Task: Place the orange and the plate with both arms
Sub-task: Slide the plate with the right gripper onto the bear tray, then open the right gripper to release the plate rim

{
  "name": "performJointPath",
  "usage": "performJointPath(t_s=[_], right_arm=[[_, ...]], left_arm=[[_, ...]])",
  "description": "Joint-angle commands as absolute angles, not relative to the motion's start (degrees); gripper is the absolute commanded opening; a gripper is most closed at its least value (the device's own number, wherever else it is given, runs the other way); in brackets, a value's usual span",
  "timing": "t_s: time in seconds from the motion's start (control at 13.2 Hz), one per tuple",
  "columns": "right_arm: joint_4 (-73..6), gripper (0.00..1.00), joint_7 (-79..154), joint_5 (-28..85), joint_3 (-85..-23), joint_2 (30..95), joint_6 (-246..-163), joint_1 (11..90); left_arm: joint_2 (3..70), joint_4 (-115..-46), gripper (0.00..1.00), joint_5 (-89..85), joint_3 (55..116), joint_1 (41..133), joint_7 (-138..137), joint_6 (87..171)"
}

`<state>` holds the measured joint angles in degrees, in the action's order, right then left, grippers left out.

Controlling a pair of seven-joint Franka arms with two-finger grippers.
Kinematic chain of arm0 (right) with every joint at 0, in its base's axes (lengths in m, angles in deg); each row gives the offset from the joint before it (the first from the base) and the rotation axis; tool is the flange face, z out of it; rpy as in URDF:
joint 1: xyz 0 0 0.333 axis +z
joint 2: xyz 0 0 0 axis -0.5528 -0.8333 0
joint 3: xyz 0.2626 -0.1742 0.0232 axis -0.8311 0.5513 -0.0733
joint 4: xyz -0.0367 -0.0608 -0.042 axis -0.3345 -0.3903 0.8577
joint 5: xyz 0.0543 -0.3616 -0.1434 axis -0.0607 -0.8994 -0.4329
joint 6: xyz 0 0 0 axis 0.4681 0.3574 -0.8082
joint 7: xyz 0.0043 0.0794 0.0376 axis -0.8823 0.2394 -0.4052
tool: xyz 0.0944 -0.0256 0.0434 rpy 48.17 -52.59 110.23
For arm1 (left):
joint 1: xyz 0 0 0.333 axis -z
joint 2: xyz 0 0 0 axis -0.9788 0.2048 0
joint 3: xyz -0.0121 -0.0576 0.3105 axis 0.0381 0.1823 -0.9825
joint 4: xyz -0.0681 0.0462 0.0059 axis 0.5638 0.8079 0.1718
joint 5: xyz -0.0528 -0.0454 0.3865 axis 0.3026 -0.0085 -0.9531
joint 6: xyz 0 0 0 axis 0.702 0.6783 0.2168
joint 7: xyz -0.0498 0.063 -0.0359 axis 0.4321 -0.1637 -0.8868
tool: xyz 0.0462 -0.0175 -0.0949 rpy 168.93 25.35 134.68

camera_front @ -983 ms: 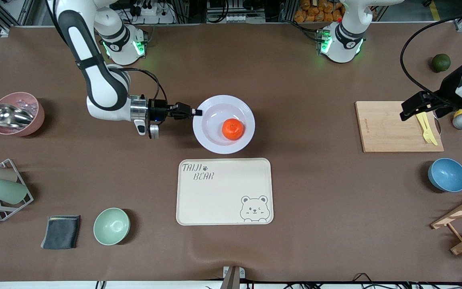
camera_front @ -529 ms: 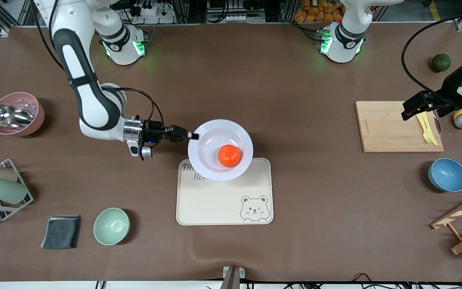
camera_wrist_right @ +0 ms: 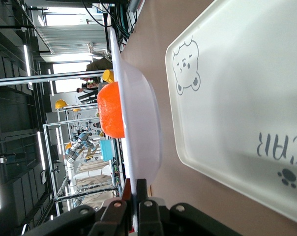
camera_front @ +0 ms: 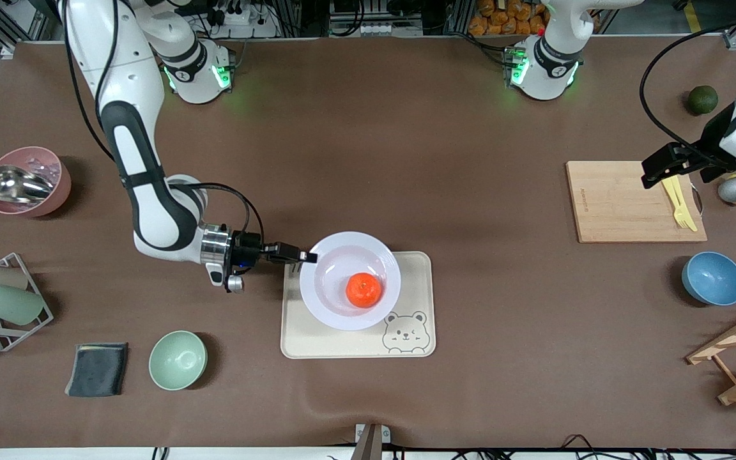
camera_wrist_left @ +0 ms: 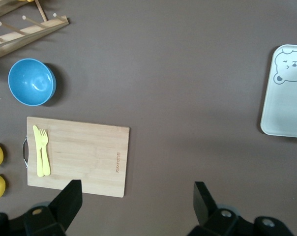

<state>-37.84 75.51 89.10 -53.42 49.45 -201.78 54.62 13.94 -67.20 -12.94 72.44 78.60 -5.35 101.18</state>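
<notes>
The plate [camera_front: 349, 281], pale lavender-white with a wide rim, hangs level over the bear-printed tray [camera_front: 414, 342], and in the right wrist view a clear gap shows between its underside and the tray's surface. The orange [camera_front: 363, 290], small, round and bright red-orange, sits in the plate's hollow, a little off centre. The right gripper [camera_front: 307, 257] has its fingers pinched tight on the plate's rim at the edge toward the right arm's end of the table. The step in hand looks like the setting-down of the loaded plate; the next move calls for a level descent so the fruit does not roll, then a release. The left gripper [camera_wrist_left: 136, 201] waits, spread wide and empty, above the cutting board [camera_front: 623, 201].
</notes>
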Motion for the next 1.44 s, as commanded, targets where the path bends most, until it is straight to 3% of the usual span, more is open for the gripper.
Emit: performJointPath(t_s=[0.0,0.6,1.36], right_arm=[[-32.5,0.00,75.0,90.1,-54.3,44.9,-200.5,53.2],[-25.0,0.00,76.0,89.9,-54.4,35.7,-200.0,53.3],[-23.9,0.00,79.9,89.9,-54.4,33.0,-200.5,53.9]], left_arm=[[12.1,-69.8,1.00,-11.6,73.0,77.4,-5.5,102.4],[10.6,-72.7,1.00,-11.5,73.0,77.2,-5.5,103.8],[8.2,-75.6,1.00,-11.5,74.0,77.6,-4.8,103.1]])
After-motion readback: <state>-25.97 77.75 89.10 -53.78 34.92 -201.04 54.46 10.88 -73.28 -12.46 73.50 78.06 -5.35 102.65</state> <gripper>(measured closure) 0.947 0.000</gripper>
